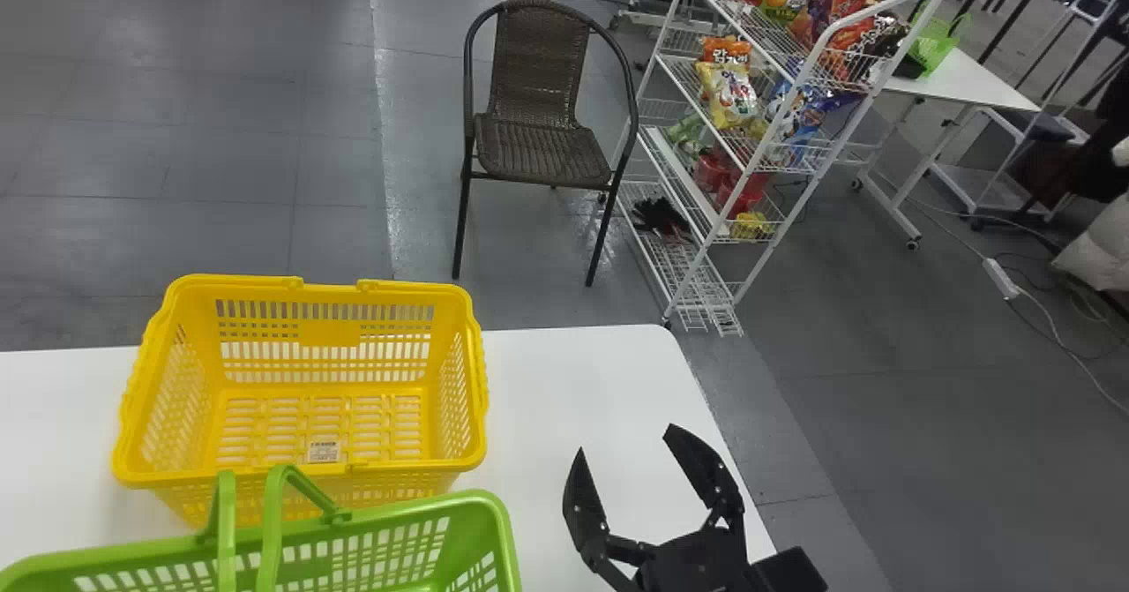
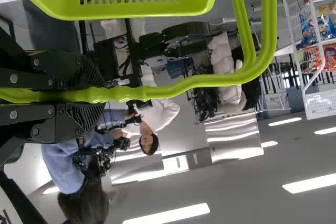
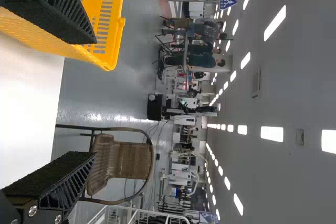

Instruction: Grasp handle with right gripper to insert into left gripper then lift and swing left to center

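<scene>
Head view finds your right gripper wide open and empty over the white table, right of the green basket with its raised handle; left wrist view finds your left gripper closed on that handle; right wrist view confirms your right gripper's fingers well apart.

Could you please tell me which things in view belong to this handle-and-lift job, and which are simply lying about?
Part of the job:
green basket
its handle, clamped in the left gripper
right gripper, open and empty

Apparently just around:
yellow basket, behind the green one
chair
wire rack with snack bags
</scene>
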Robot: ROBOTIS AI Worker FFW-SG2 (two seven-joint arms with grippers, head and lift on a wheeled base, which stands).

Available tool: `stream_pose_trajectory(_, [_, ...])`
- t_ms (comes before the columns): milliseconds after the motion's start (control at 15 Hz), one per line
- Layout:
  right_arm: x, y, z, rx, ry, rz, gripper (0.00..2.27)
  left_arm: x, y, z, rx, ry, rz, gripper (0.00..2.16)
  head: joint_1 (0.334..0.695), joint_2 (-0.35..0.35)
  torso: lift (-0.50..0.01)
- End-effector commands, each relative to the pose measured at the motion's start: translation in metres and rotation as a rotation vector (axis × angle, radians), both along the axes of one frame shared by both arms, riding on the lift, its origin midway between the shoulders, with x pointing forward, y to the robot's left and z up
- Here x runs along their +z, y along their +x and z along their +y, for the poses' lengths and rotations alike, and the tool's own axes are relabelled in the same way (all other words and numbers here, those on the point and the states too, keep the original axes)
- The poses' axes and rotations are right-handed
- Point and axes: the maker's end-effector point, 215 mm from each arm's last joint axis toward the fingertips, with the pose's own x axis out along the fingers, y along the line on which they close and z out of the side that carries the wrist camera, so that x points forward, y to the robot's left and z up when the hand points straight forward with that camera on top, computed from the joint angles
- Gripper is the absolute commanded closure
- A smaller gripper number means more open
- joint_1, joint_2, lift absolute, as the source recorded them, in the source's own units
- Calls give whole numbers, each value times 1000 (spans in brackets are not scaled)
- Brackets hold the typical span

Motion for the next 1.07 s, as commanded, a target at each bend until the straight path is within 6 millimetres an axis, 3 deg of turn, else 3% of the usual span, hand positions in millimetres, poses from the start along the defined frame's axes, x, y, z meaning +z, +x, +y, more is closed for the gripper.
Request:
stream_pose_trajectory(0, [0, 0, 4, 5, 1, 0, 43, 2, 1, -1, -8, 1, -7, 2138, 695, -350, 0])
stream_pose_trajectory(1000, [3, -1, 5, 3, 5, -9, 46, 3, -3, 2, -5, 0, -3, 2138, 695, -350, 0])
